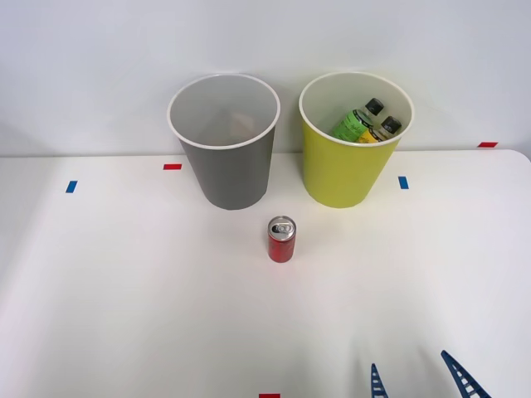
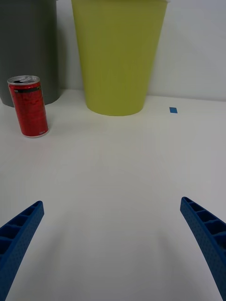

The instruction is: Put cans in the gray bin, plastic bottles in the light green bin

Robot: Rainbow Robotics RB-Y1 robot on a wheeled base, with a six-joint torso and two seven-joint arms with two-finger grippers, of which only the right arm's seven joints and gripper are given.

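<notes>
So the red can (image 1: 281,239) is standing upright on the white surface (image 1: 124,298), dead center of the front frame, just in front of the gap between the gray bin (image 1: 226,170) and the light green bin (image 1: 344,170). Both plastic bottles (image 1: 365,124) are inside the green one. Right claw (image 1: 419,380) sits at the lower right, fingers spread wide, holding nothing, well apart from the can.
</notes>
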